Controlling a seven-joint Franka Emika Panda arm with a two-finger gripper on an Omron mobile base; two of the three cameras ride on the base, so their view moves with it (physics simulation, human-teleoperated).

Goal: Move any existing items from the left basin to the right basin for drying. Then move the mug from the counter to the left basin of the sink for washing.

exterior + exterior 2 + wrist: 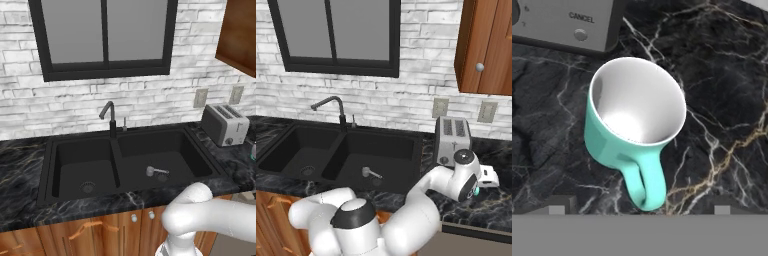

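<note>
We see the black counter (20, 165) with pale veins, and the black sink (125, 137) set into it. The left basin (82, 167) has just its round drain. The right basin (175, 150) holds the little silver utensil (156, 172), lying near its drain. A silver toaster (452, 135) stands on the counter right of the sink. Just in front of it stands the teal mug (634, 125), upright, white inside, with its handle pointing at us. Our gripper (639, 210) hangs over the mug with its two fingertips (557, 204) spread wide, grasping nothing.
</note>
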